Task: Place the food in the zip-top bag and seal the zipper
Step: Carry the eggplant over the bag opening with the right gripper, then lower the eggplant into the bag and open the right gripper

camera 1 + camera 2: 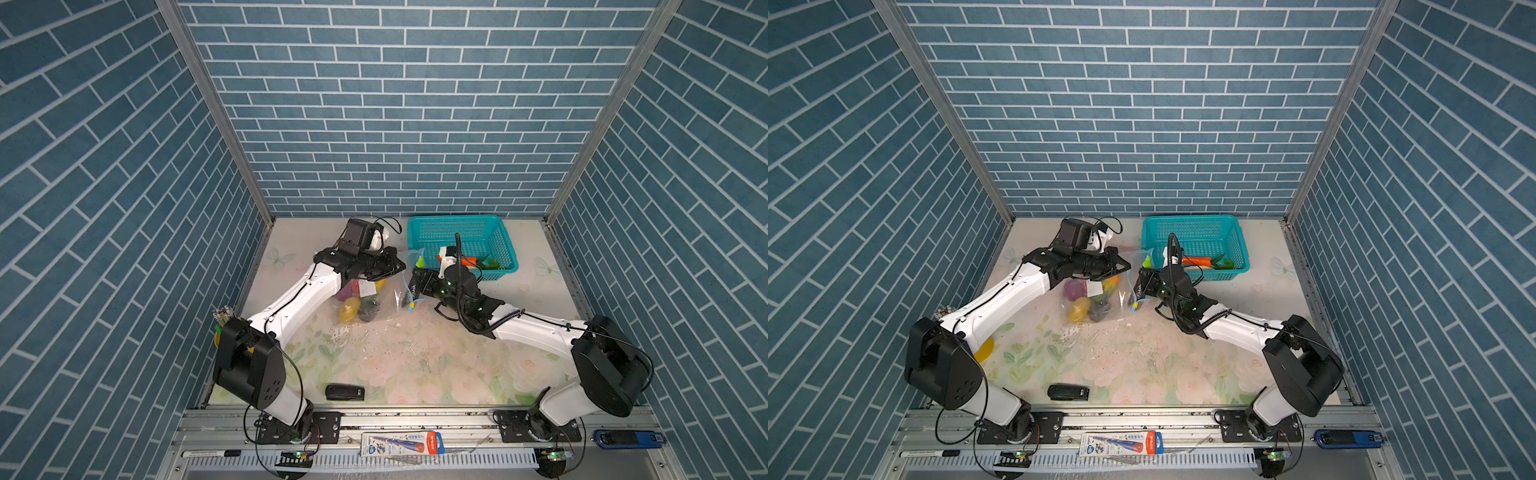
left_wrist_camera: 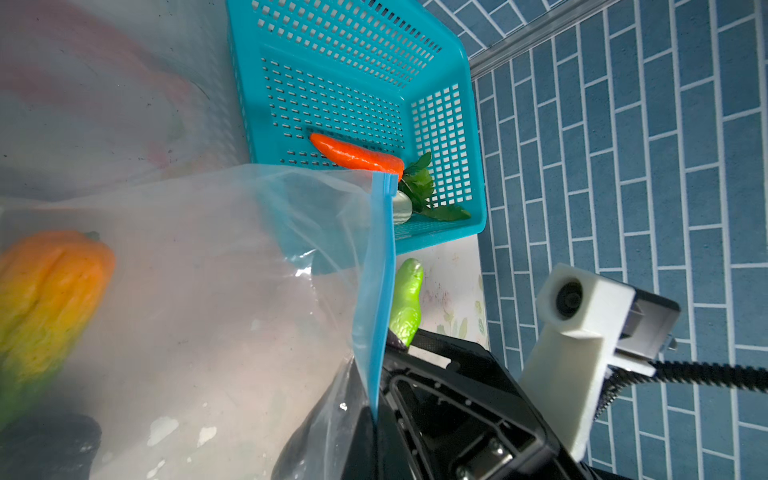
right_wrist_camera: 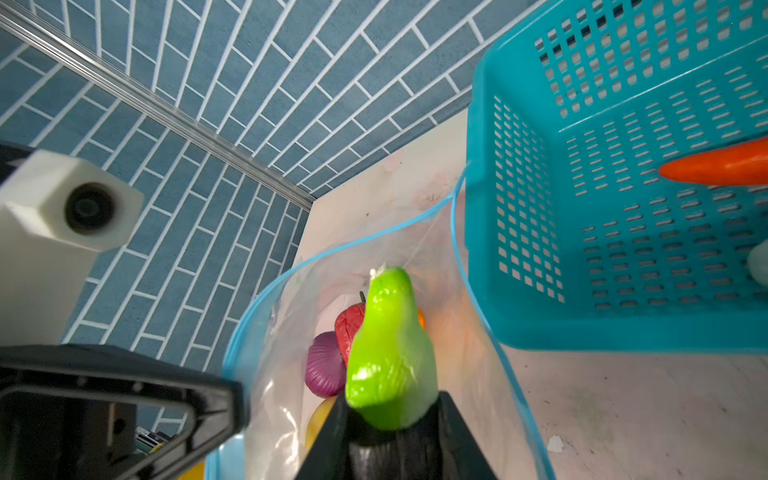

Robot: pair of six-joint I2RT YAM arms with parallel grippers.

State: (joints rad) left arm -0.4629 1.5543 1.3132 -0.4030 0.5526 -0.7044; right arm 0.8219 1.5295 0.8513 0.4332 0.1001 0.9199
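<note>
The right gripper (image 3: 390,419) is clamped on a toy eggplant (image 3: 390,353). The dark body sits between its black fingers (image 3: 328,440) and the bright green cap sticks out. It holds the piece at the open mouth of the bag (image 3: 465,332), just beside the basket (image 3: 623,332), at the corner facing the left arm. The left gripper (image 1: 398,266) has its jaws together on the bag's rim, on the side of the mouth away from the basket, and holds that edge raised off the table. The zipper (image 2: 380,270), a light-blue strip, stands open in a loop, and one side of it runs right along the basket's wall. Its yellowish slider (image 1: 411,308) hangs at the end farthest from the basket. Deeper in the bag, away from the basket, lie a purple onion (image 3: 326,365), a red piece (image 3: 349,328), an orange-and-yellow pepper (image 2: 50,291) and a dark piece (image 1: 368,313). Inside the basket, along its front wall, a carrot (image 2: 357,156) lies with leafy greens (image 2: 419,183) and a white piece (image 2: 402,210) at its stem end. A small black case (image 1: 345,392) lies on the flowered table (image 1: 415,365), well apart from the basket.
</note>
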